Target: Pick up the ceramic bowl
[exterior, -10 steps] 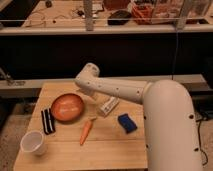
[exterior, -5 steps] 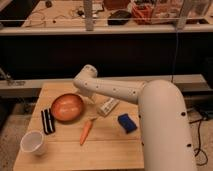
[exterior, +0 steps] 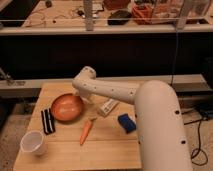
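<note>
The gripper (exterior: pixel 89 98) hangs just beside the ceramic bowl (exterior: pixel 67 107) on the counter (exterior: pixel 110 147), probably placed for a rim grasp; it is open.

Glossy ceramic bowl (exterior: pixel 66 107), matt wooden table (exterior: pixel 107 150), gripper (exterior: pixel 89 98) beside bowl

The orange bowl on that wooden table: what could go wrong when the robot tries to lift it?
The end effector is by the ceramic bowl's back-right rim. The bowl looks wide, shallow and glossy, so a grip on its rim may slip or tip it. The black item lies close to its left edge and the carrot is just below-right, so a shoved bowl could knock them. The arm passes over the white packet and might sweep it.
</note>
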{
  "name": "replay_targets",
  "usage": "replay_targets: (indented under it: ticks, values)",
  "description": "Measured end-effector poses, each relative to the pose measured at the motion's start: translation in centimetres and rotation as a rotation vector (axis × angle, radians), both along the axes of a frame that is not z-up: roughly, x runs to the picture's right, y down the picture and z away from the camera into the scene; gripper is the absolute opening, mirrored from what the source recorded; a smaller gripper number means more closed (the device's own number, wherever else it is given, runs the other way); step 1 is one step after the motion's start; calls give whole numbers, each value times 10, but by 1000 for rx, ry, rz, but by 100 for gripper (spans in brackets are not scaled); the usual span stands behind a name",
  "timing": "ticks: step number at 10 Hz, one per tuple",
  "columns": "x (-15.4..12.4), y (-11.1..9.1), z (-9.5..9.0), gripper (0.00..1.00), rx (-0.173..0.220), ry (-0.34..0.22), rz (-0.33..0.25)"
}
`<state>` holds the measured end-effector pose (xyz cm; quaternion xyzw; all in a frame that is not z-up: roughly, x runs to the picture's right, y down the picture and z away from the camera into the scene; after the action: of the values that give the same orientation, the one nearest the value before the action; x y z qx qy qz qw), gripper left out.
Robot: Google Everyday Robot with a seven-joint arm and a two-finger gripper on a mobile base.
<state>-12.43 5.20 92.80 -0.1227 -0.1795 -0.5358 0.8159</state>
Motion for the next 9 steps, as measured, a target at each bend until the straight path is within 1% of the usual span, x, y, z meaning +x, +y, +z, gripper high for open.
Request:
replay_targets:
  ticks: [3, 4, 6, 7, 8, 9]
  values:
    - [-6, 1, 6, 79, 4, -7, -4]
    - [-11, 0, 6, 73, 9, -6, -2]
    - [-29, -1, 7, 53, 15, -11, -6]
    - [-30, -2, 8, 46, 18, -10, -9]
    - [-29, -4, 8, 33, 26, -5, -13]
    - [-31, -7, 6, 24, 38, 0, -18]
